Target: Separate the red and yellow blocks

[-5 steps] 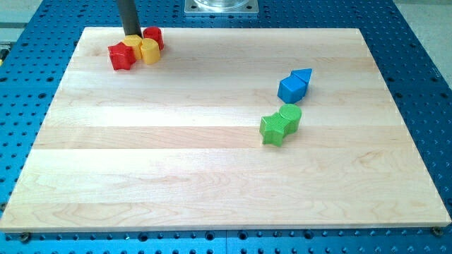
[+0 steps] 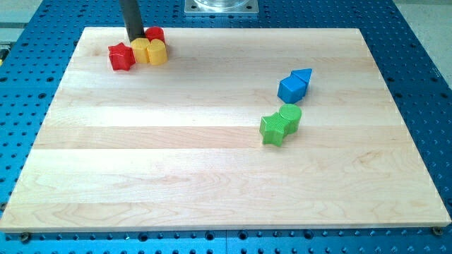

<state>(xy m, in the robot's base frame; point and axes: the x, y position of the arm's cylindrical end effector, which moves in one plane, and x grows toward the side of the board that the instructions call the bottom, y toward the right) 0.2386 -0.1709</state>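
My tip touches the yellow blocks, beside red ones.

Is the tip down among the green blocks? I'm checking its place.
No, my tip sits at the view's top left beside the red star block.

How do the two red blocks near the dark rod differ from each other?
The red star-shaped block shows whole at the left end of the cluster; the other red block is half hidden behind the yellow blocks, so its shape is unclear. The red star-shaped block sits nearer the view's bottom, below and left of my tip; the other red block sits just right of my tip. Both are the same red and touch the yellow blocks.
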